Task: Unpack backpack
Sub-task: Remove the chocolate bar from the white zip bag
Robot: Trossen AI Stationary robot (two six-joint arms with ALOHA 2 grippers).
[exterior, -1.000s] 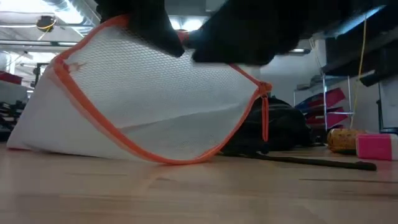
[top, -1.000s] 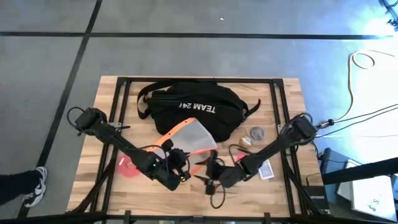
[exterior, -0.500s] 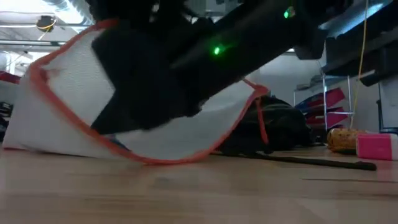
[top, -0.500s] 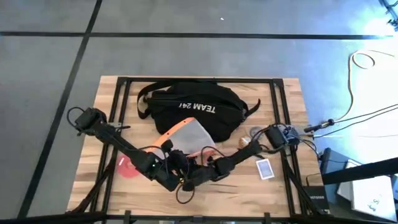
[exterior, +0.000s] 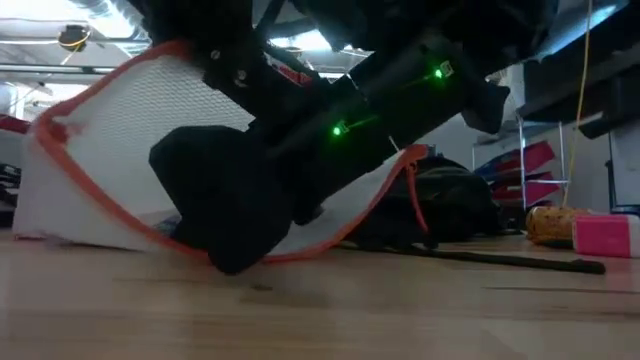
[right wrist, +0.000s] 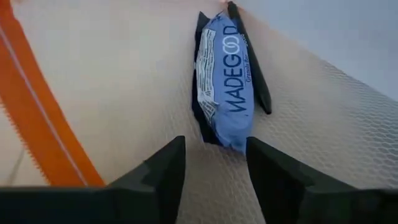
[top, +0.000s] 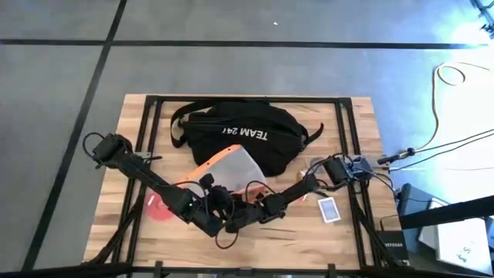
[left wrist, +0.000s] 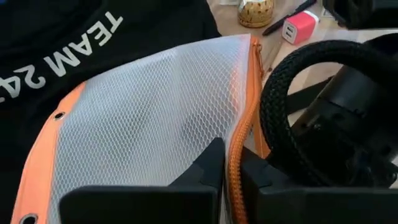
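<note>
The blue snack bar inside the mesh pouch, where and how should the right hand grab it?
Grip the snack bar across its narrow width at the near end, coming in along its length through the pouch mouth. It lies lengthwise ahead of the open right hand, its near end facing the fingers.

Left gripper (top: 224,218) lower centre of high view, fingers (left wrist: 211,171) pinched nearly closed. Right gripper (top: 245,216) just beside it, fingers (right wrist: 168,165) spread apart.
</note>
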